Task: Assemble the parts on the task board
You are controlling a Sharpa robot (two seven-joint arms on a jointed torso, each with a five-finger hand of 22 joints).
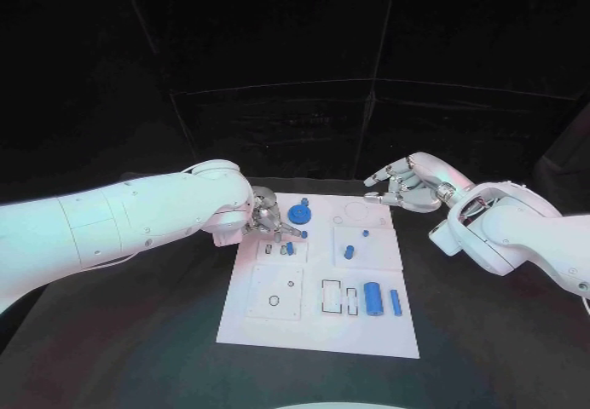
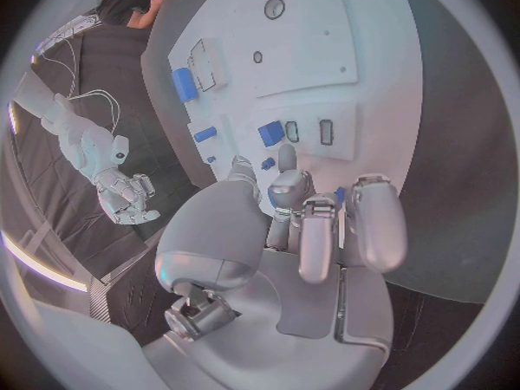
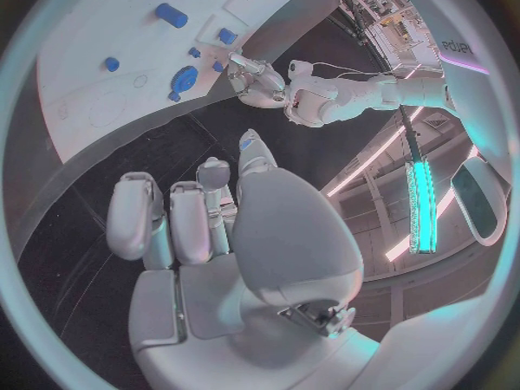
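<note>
Left hand over task board near round blue part.

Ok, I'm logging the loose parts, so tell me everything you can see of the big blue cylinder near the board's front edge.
The big blue cylinder is a smooth, plain blue piece, plastic by its look. It lies on its side on the white task board, its long axis running toward the board's front edge. A thinner blue bar lies beside it on one side and a small pale block on the other. Neither hand touches it.
</note>
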